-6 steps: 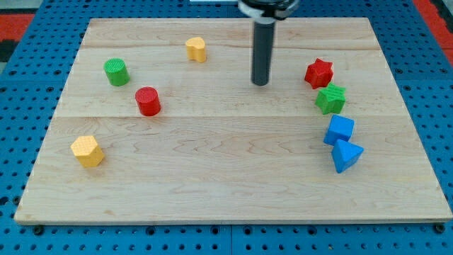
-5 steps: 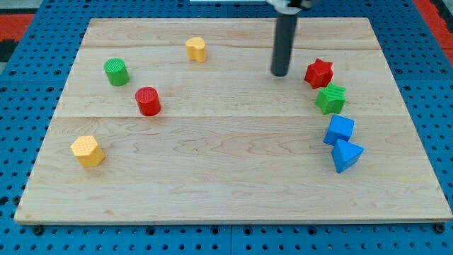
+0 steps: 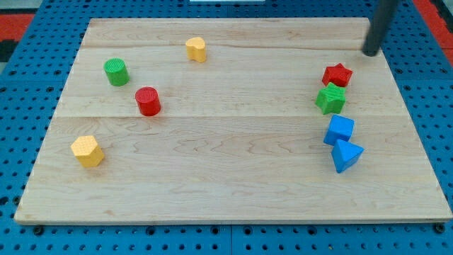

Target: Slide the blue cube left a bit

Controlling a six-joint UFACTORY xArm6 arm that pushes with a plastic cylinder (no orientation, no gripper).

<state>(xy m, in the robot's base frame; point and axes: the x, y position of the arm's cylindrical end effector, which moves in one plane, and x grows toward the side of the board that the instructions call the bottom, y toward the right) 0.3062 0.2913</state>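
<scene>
No readable text, label or number anywhere.

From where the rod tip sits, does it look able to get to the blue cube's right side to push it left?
Probably yes. My tip is at the view's top right; the board right of the red star block, green star block and blue cube looks free.

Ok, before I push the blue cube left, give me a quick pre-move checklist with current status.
1. My tip in view: ok, near the view's top right.
2. Tip on the blue cube's right side: not ok, it sits well above it.
3. Board left of the cube free of blocks: ok.
4. Blue triangular block apart from cube: not ok, touching.
5. Green star block apart from cube: cannot tell.
6. Red star block away from tip: ok.
</scene>
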